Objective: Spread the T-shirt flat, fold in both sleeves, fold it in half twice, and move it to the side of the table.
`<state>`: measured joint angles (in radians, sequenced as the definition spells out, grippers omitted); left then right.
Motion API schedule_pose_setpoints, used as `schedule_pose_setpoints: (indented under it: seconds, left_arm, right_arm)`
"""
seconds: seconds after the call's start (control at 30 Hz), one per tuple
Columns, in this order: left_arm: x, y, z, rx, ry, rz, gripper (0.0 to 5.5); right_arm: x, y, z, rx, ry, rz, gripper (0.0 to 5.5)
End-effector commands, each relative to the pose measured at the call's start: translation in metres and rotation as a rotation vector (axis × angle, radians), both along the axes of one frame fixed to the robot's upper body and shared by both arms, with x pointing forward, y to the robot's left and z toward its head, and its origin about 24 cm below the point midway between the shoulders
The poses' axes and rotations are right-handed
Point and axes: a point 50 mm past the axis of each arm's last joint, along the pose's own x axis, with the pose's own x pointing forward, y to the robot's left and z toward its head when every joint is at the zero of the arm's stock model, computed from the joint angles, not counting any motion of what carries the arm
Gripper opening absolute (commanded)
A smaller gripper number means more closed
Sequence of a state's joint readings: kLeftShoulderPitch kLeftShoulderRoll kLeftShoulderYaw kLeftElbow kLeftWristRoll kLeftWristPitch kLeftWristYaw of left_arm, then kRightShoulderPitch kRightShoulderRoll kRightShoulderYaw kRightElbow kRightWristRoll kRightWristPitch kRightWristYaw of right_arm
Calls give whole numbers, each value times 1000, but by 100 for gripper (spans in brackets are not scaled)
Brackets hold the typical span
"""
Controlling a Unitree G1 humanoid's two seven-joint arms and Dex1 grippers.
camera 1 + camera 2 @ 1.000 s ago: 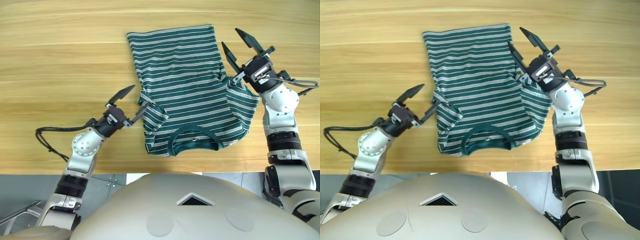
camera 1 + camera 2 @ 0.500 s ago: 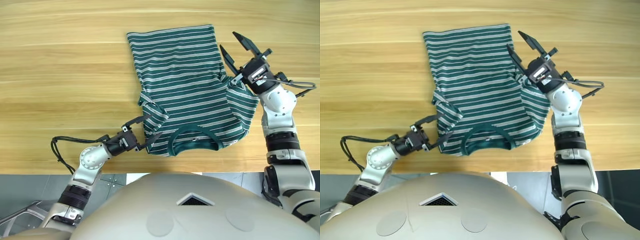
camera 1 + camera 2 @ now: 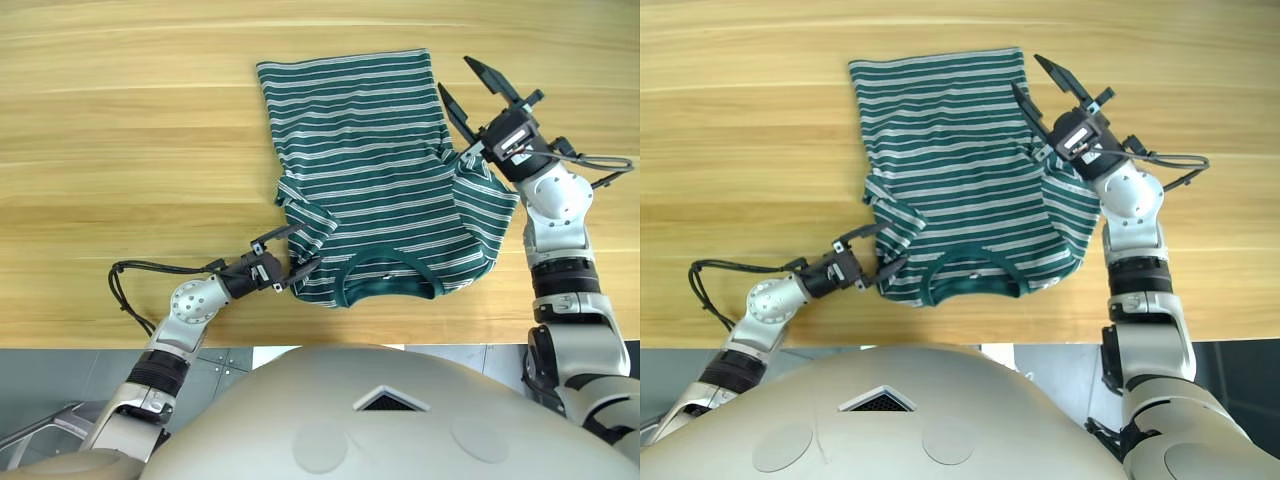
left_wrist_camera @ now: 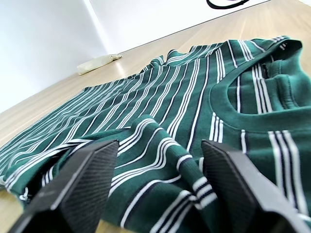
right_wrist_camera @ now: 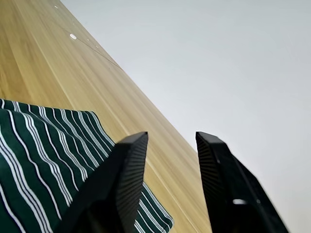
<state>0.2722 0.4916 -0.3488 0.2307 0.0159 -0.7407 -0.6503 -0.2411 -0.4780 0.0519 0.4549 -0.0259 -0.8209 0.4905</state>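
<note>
The left tool (image 3: 305,247) lies low over the worktop (image 3: 130,120) with its two fingers spread, and the striped green T-shirt (image 3: 370,170) starts right at its tips. The shirt's near left shoulder sits between the fingers. In the left wrist view a raised ridge of fabric (image 4: 155,141) stands in the gap of that tool (image 4: 158,145), flanked by a finger on each side; whether the pads touch the cloth I cannot tell. Just beyond and to the right of this tool lies the collar (image 3: 390,297), facing the robot, and the shirt's body runs away from the tool toward the far hem. The left sleeve (image 3: 305,215) is turned in over the body in a rumpled fold, just past the upper fingertip. The right tool (image 3: 455,75) is also spread. It is tilted upward and points away from the robot — the shirt's right edge is just to its left, and the bunched right sleeve (image 3: 485,205) lies behind it, beside the wrist. In the right wrist view the striped cloth (image 5: 39,145) lies below that tool (image 5: 171,136), with bare worktop beyond it. A black cable (image 3: 130,285) loops back from the left arm over the worktop.
</note>
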Motion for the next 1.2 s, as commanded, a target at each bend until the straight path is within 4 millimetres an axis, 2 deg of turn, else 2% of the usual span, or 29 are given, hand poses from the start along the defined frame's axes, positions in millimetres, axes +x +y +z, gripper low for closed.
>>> schedule_pose_setpoints:
  seconds: [0.03, 0.2, 0.33, 0.5, 0.6, 0.73, 0.8, 0.9, 1.0, 1.1, 1.2]
  left_arm:
    - [-14, 26, -23, 206, 108, 4, 316]
    - [-31, 49, -25, 337, 143, 11, 316]
    - [-29, 76, -15, 458, 118, 47, 316]
    - [-24, 88, -5, 499, 84, 72, 316]
    - [-25, 84, -3, 484, 74, 55, 316]
    - [-8, 58, 20, 315, -92, 50, 316]
    - [12, 47, 46, 146, -246, 117, 316]
    - [32, 50, 78, -54, -383, 268, 316]
    - [44, 59, 94, -171, -429, 396, 316]
    - [57, 69, 89, -105, -434, 500, 316]
    - [70, 91, 61, 141, -355, 647, 316]
  right_arm:
    - [3, 5, 1, -10, -14, 17, 182]
    - [1, 4, 4, -18, -28, 19, 182]
    - [-2, 2, 6, -24, -35, 9, 182]
    - [-3, 5, 4, -17, -30, 5, 182]
    - [-3, 6, 4, -12, -29, 3, 182]
    - [-4, 5, 2, -12, -28, -8, 182]
    - [-7, -1, -2, -18, -20, -33, 182]
    - [-11, -7, -7, -19, -8, -60, 182]
    - [-12, -7, -8, -17, -4, -65, 182]
    - [-12, -7, -10, -15, 0, -67, 182]
    - [-12, -9, -11, -15, 4, -75, 182]
